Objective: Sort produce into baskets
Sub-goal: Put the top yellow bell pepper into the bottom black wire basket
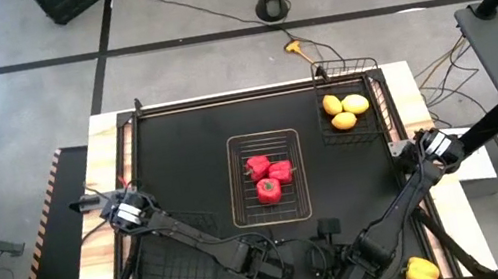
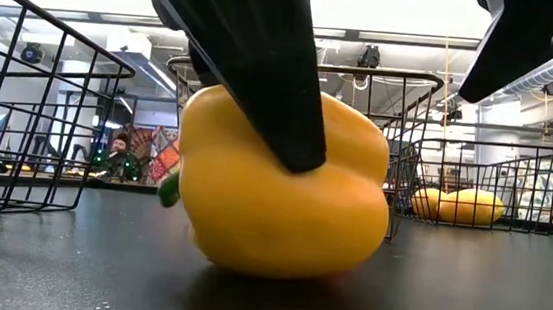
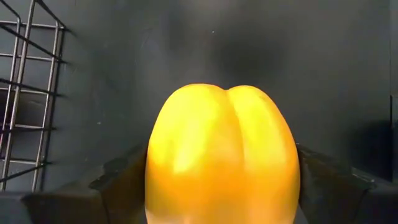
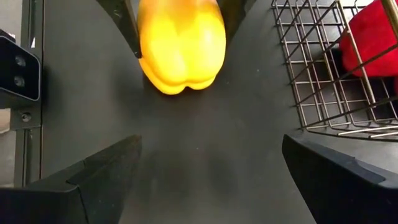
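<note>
A yellow bell pepper (image 3: 221, 143) lies on its side on the black table (image 2: 465, 292), near the front edge. Its green stem (image 2: 168, 191) points sideways. My left gripper (image 3: 222, 158) comes down over the pepper with a finger on either side. My right gripper (image 4: 211, 146) hovers open just beside it, nothing between its fingers. A second yellow pepper (image 1: 421, 273) lies at the near right corner. In the high view the grippers hide the first pepper. My left gripper has the yellow pepper between its two fingers, one against each of its opposite bulging sides (image 3: 152, 171). The fingers (image 2: 282, 95) slant down from above. The pepper's underside (image 2: 267, 267) rests on the table and it is not lifted.
The pale wire basket (image 1: 245, 211) in the middle holds three red peppers (image 1: 271, 178). The black basket (image 1: 374, 88) at the far right holds three lemons (image 1: 345, 108). Another black basket (image 1: 175, 273) stands at the near left, just beside my left arm.
</note>
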